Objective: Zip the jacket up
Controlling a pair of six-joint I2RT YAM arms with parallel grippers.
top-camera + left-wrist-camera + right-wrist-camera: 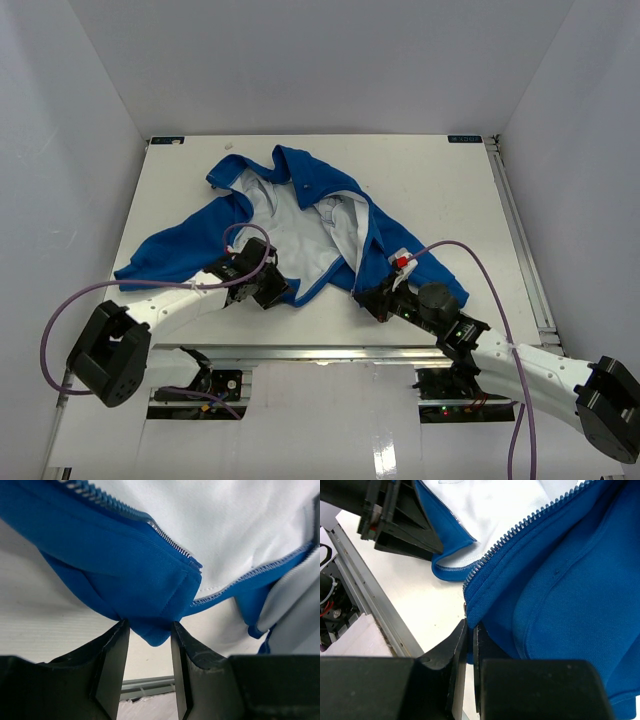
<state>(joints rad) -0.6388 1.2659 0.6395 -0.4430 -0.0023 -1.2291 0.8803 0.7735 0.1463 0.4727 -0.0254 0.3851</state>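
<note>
Right pincer (470, 628) clamps jacket (560, 580), seemingly, near rail (370, 595); left pincer (148, 626) parted.

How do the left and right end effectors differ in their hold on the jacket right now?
The left end effector stands open, a blue hem corner of the jacket loose between its fingers; the right end effector is shut, pinching the hem just below the zipper's end. The left works the left front panel, the right the opposite one. Both meet the jacket's near bottom edge.

Top view looks down from behind; both wrist views sit close, sharing the jacket (125, 575) hem
</note>
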